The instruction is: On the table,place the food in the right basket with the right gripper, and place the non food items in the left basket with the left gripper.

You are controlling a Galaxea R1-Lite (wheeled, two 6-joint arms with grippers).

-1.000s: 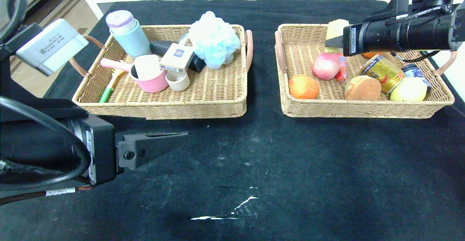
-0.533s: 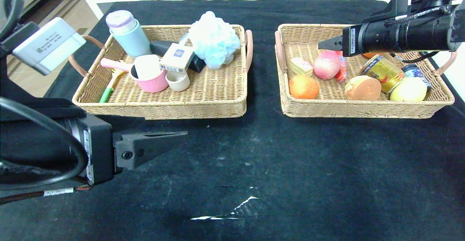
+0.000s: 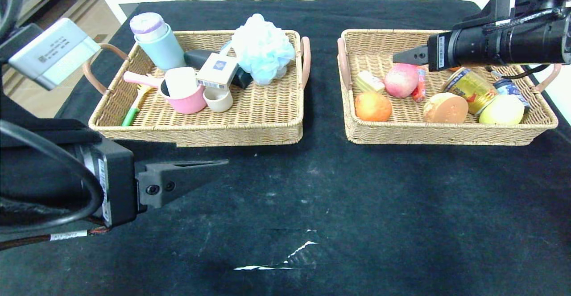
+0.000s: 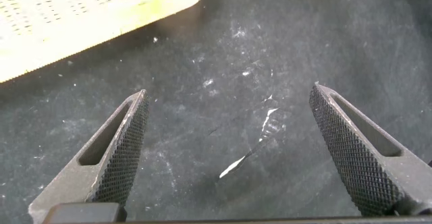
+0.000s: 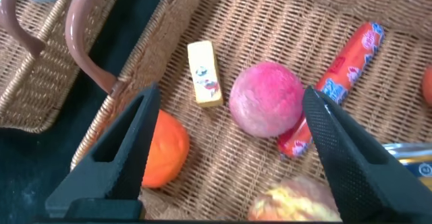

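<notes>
My right gripper (image 3: 403, 57) hovers over the right basket (image 3: 446, 136), open with nothing between its fingers (image 5: 229, 92). Below it lie the food items: the yellow wrapped block (image 3: 369, 81) (image 5: 204, 73), the pink-red peach (image 3: 400, 80) (image 5: 266, 99) and the bumpy orange fruit (image 3: 373, 106) (image 5: 165, 150). The left basket (image 3: 196, 136) holds the pink saucepan (image 3: 187, 100) with the white bar (image 3: 180, 82) in it, and the card box (image 3: 217, 76). My left gripper (image 3: 223, 163) hangs open and empty over the black table (image 4: 229, 89), in front of the left basket.
The left basket also holds a blue bath pouf (image 3: 263, 48), a teal cup (image 3: 158, 42) and a beige cup (image 3: 218, 100). A gold can (image 3: 470, 88), a toy burger (image 3: 445, 108) and a yellow-green fruit (image 3: 502, 110) lie in the right basket. The cloth (image 3: 357, 198) has a white tear (image 3: 285, 258).
The right gripper opened and let go of the yellow block, which dropped into the right basket beside the peach. That gripper then drew back a little to the right. The left arm barely shifted.
</notes>
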